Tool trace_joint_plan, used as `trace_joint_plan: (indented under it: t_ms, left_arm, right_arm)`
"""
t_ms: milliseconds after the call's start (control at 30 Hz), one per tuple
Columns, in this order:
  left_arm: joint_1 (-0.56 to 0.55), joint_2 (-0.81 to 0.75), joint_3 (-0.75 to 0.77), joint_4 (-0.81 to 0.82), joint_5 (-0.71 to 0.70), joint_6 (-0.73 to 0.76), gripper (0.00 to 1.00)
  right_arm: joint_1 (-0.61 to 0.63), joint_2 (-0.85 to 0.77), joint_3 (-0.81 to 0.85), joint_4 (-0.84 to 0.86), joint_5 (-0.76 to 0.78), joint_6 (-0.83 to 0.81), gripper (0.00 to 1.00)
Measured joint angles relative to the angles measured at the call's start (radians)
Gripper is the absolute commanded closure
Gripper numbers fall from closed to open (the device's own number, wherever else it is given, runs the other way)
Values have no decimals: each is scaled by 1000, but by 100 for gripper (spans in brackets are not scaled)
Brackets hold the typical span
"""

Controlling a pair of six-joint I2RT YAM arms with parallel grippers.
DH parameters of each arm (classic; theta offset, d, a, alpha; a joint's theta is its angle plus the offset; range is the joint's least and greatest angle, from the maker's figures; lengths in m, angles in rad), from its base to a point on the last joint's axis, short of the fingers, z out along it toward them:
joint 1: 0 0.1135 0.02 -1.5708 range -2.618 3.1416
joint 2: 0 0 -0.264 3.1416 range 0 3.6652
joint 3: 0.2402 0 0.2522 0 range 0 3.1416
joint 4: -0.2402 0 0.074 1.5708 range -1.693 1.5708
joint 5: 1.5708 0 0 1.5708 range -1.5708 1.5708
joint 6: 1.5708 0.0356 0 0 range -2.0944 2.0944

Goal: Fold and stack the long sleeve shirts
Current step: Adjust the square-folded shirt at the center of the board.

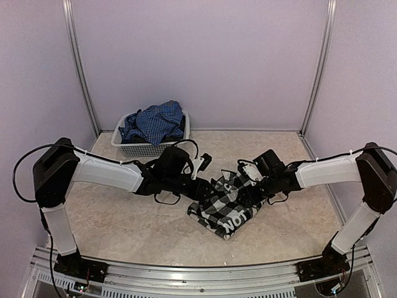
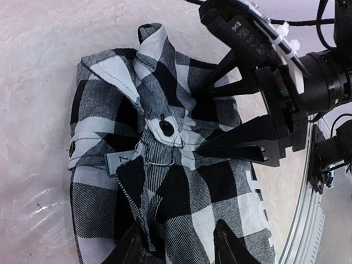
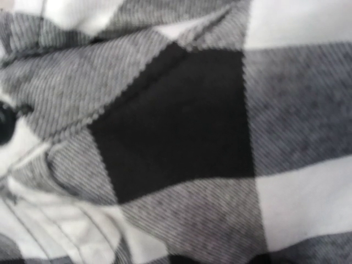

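Note:
The black-and-white check shirt [image 1: 231,206] lies crumpled on the table between my two grippers, with white letters showing on its near edge. From the left wrist, this shirt [image 2: 165,165] shows its collar, a button and a label. My left gripper [image 2: 181,247] stands open over it, and no cloth lies between its fingers. My right gripper [image 2: 196,120] is open wide with both fingertips down on the bunched cloth near the collar. The right wrist view is filled by the check cloth [image 3: 176,132]. The blue shirt [image 1: 155,122] is heaped in the basket.
The white mesh basket [image 1: 133,149] stands at the back left against the wall. Purple walls close the table on three sides. An aluminium rail [image 1: 198,273] runs along the near edge by the arm bases.

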State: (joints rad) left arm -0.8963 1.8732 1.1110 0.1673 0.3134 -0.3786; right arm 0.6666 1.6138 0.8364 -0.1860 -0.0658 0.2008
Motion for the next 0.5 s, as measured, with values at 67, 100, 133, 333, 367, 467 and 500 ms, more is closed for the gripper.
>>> trace_joint_plan:
  t_ms: [67,100,133,333,367,467,500]
  left_arm:
    - [-9,-2,-6,-22,-22,13,61]
    - [-14,-5,-11,-34,-35,22,61]
    - [-21,-8,-19,-48,-48,30,61]
    - [-60,-21,-53,-118,-95,77,60]
    - [-64,-24,-61,-124,-103,87,61]
    - [-81,-49,-93,-139,-143,114,62]
    - [-88,-58,-103,-142,-154,118,63]
  right_arm:
    - [0,-3,0,-6,4,-1,22]
    - [0,-4,0,-9,6,-2,22]
    - [0,-4,0,-11,8,-2,22]
    - [0,-4,0,-12,11,-2,22]
    - [0,-4,0,-12,12,-2,22]
    - [1,-4,-2,-11,16,-2,22]
    - [1,-4,-2,-11,17,-2,22]
